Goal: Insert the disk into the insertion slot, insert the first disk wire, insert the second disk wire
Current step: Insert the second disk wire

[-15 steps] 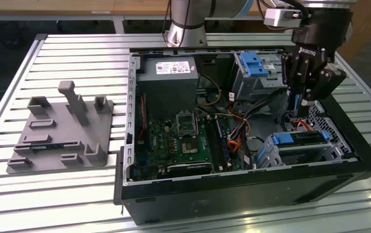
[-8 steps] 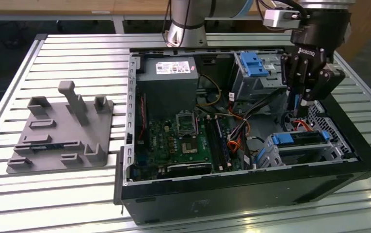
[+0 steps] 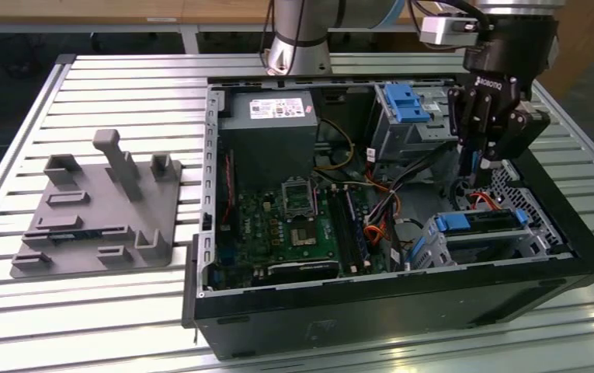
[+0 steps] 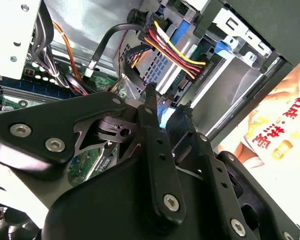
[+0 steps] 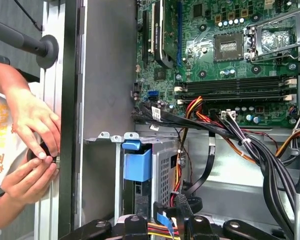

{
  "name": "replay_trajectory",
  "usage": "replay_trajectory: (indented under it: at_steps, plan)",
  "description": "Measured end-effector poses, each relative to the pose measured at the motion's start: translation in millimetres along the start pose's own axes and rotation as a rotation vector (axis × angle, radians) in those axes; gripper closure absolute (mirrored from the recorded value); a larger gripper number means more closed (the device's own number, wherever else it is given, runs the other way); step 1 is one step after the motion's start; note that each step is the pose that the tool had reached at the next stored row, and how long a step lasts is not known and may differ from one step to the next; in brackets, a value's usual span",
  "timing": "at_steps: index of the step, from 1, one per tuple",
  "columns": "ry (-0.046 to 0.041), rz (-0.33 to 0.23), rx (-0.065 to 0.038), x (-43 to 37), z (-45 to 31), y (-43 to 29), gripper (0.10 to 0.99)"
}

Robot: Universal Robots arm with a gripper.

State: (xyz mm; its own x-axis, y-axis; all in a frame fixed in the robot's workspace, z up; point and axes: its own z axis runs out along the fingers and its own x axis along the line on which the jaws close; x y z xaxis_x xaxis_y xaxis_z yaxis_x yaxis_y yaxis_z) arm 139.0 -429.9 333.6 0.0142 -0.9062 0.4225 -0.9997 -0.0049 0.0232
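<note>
Jaws look part open around a blue wire, hanging just above the disk, which lies flat in the slot, near corner, the exterior view's right

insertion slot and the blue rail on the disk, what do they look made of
The insertion slot looks like bare grey sheet metal, matt: thin walls punched with rows of holes. The blue rail on the disk seems moulded plastic, evenly bright blue with a soft sheen.
</note>
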Motion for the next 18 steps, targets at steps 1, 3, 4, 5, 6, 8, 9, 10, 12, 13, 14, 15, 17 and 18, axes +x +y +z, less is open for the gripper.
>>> replay_trajectory:
  at_steps: [1, 3, 4, 5, 6, 8, 9, 10, 12, 13, 14, 15, 17, 18]
  plan:
    - [0.0013, 0.000, 0.000, -0.1, 0.1, 0.0, 0.729]
    - [0.0035, 0.000, 0.000, 0.0, 0.1, 0.1, 0.729]
    - [0.0037, 0.000, 0.000, 0.0, 0.2, 0.1, 0.729]
    - [0.0040, 0.000, 0.000, -0.1, 0.2, 0.1, 0.729]
    - [0.0037, 0.000, 0.000, -0.1, 0.5, 0.1, 0.729]
    - [0.0039, 0.000, 0.000, 0.0, 0.5, 0.1, 0.729]
    - [0.0039, 0.000, 0.000, 0.0, 0.5, 0.1, 0.729]
    - [0.0039, 0.000, 0.000, 0.0, 0.5, 0.1, 0.729]
    - [0.0039, 0.000, 0.000, 0.1, 0.6, 0.1, 0.729]
    - [0.0040, 0.000, 0.000, 0.1, 0.5, 0.1, 0.729]
    - [0.0039, 0.000, 0.000, 0.1, 0.5, 0.1, 0.729]
    - [0.0039, 0.000, 0.000, 0.1, 0.6, 0.1, 0.729]
    - [0.0040, 0.000, 0.000, 0.1, 0.5, 0.1, 0.741]
    - [0.0040, 0.000, 0.000, 0.1, 0.6, 0.1, 0.808]
